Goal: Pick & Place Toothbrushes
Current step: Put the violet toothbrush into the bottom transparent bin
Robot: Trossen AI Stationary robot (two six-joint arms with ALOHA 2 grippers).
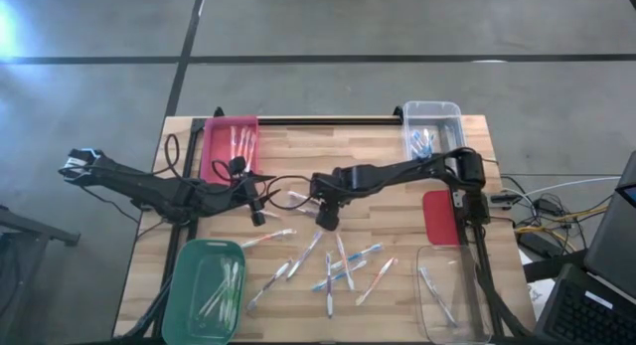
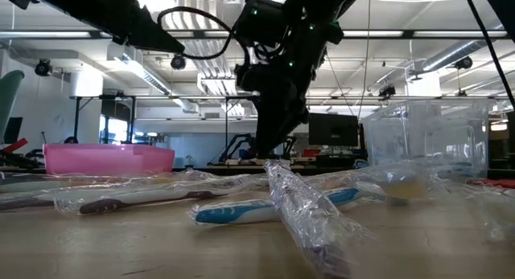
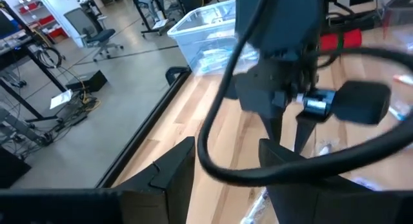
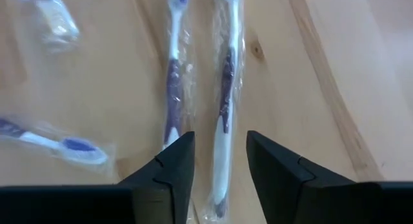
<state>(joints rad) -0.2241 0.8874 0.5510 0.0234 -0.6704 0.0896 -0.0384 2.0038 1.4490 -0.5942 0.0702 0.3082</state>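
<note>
Several wrapped toothbrushes (image 1: 333, 263) lie flat and scattered on the wooden table, toward its near side. More of them sit in the pink bin (image 1: 238, 144), the green bin (image 1: 221, 290) and the two clear bins. My right gripper (image 1: 326, 222) points down, open, over the table's middle. In its wrist view the gripper (image 4: 219, 139) has one finger on each side of a purple-accented toothbrush (image 4: 224, 88), with a second toothbrush (image 4: 173, 82) beside it. My left gripper (image 1: 257, 217) hovers open (image 3: 227, 145) just left of it, holding nothing.
The pink bin stands at the far left and a clear bin (image 1: 432, 126) at the far right. The green bin sits near left, and another clear bin (image 1: 447, 295) near right. A red flat object (image 1: 440, 216) lies by the right arm's base. Cables (image 1: 283, 181) loop between the arms.
</note>
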